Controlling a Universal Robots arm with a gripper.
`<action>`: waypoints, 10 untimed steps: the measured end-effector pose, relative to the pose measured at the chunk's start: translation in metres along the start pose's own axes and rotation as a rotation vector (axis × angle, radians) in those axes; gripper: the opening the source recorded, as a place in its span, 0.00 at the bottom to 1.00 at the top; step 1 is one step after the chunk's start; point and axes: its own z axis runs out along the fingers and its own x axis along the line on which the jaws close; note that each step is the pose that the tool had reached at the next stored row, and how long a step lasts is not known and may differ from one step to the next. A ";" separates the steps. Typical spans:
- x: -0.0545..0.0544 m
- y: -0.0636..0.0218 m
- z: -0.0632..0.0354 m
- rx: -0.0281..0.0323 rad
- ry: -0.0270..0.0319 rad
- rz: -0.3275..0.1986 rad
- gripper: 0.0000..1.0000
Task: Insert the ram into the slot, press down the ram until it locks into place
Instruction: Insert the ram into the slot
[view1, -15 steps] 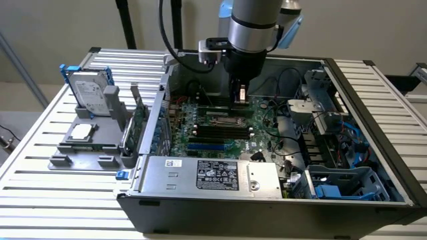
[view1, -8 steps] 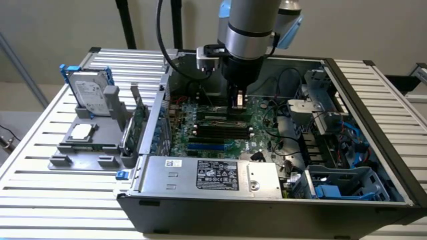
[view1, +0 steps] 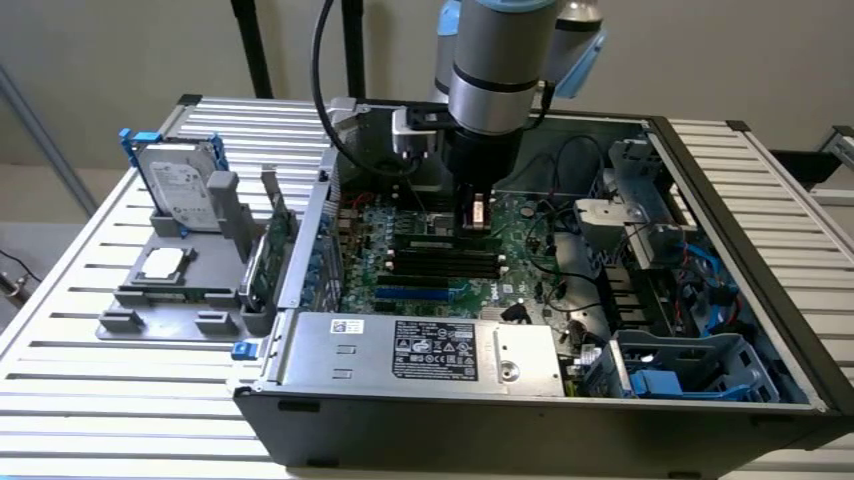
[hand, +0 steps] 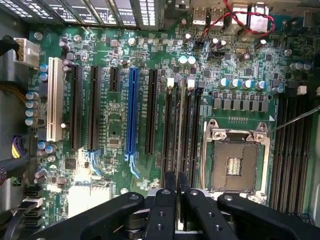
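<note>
Two black fingers (hand: 165, 210) of the gripper (hand: 178, 195) are closed on the ram (hand: 180, 135), pinching its upper edge. The ram stands upright and is seen edge-on. It lines up along the slot (hand: 183, 100) near the middle of the motherboard (hand: 110, 165), between the neighbouring black slots (hand: 196, 135) and beside the CPU socket (hand: 235, 160). Whether it is fully seated I cannot tell.

Slatted metal table (view1: 120, 400) bears open computer case (view1: 534, 430) and grey tray (view1: 167, 300).

Soft, even light, with pale glare on the table (view1: 80, 300).
</note>
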 end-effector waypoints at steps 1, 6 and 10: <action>0.000 0.0000 0.0012 0.0011 0.0000 0.000 0.13; 0.000 0.0000 0.0035 0.0014 0.0002 0.000 0.13; 0.000 -0.0001 0.0049 0.0015 0.0003 0.000 0.13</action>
